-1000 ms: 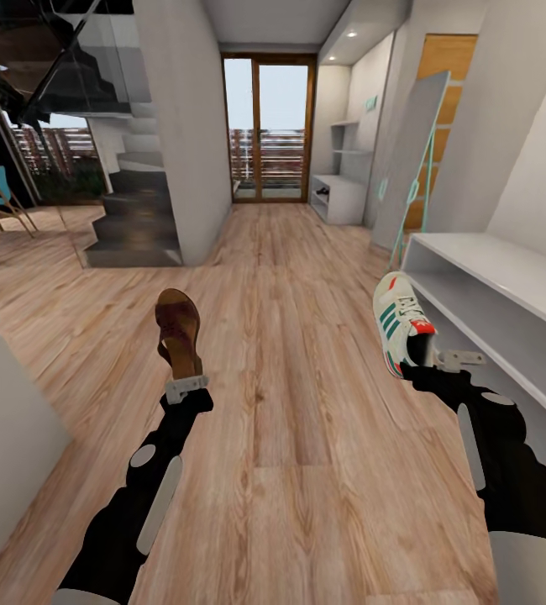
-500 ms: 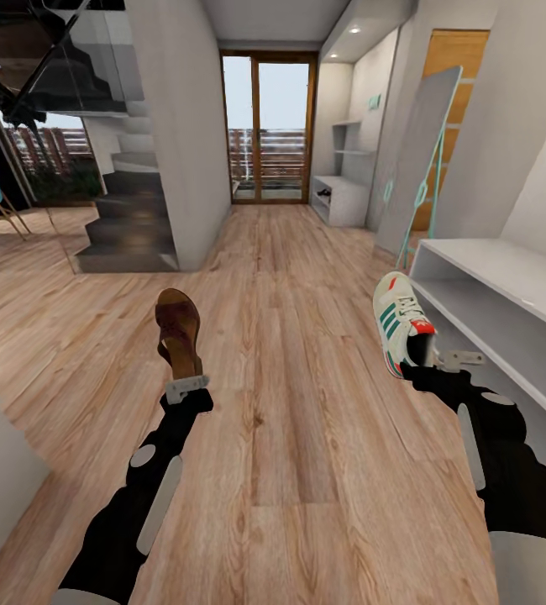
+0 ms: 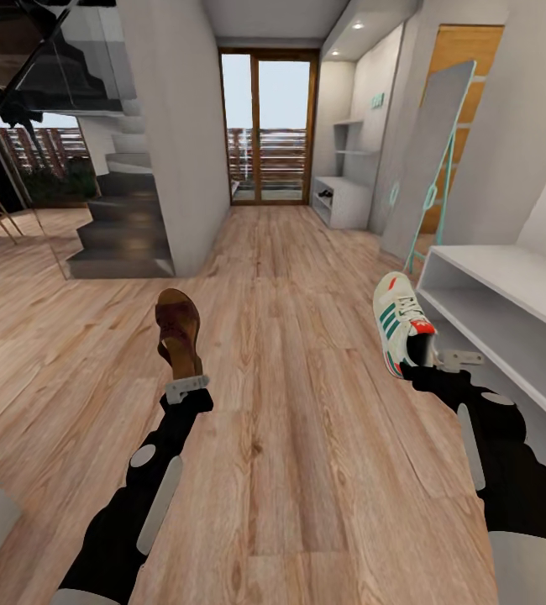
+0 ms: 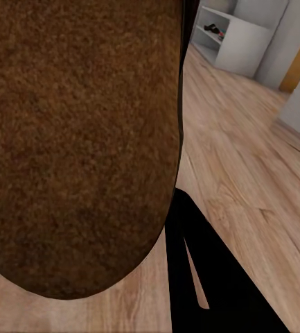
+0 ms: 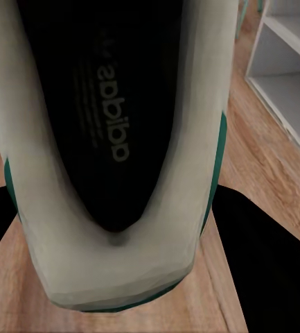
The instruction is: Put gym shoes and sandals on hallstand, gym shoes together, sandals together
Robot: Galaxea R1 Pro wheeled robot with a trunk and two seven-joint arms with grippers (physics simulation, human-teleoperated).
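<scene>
My left gripper (image 3: 186, 386) is shut on the heel of a dark brown sandal (image 3: 179, 331), held toe-forward above the wood-plank corridor floor (image 3: 298, 437). The sandal's brown sole (image 4: 73, 139) looms large in the left wrist view. Over at the right, a cream gym shoe (image 3: 401, 323) with green stripes and a red heel is held in my right gripper (image 3: 439, 360), which is shut on it; its opening (image 5: 115, 139) faces the right wrist camera. The pale hallstand (image 3: 342, 200) stands far down the corridor on the right, with wall shelves above it, and it shows in the left wrist view too (image 4: 243, 45).
A plain low white shelf unit (image 3: 508, 294) runs close along my right side. A teal-framed mirror (image 3: 431, 160) leans on the wall beyond it. A staircase (image 3: 122, 227) and a pillar (image 3: 172, 126) stand on the left. Glass doors (image 3: 269, 126) close the corridor's end.
The view has advanced along the corridor: the white shelf unit, mirror and stairs have slid outward and closer. Both arms hold their shoes in the same pose.
</scene>
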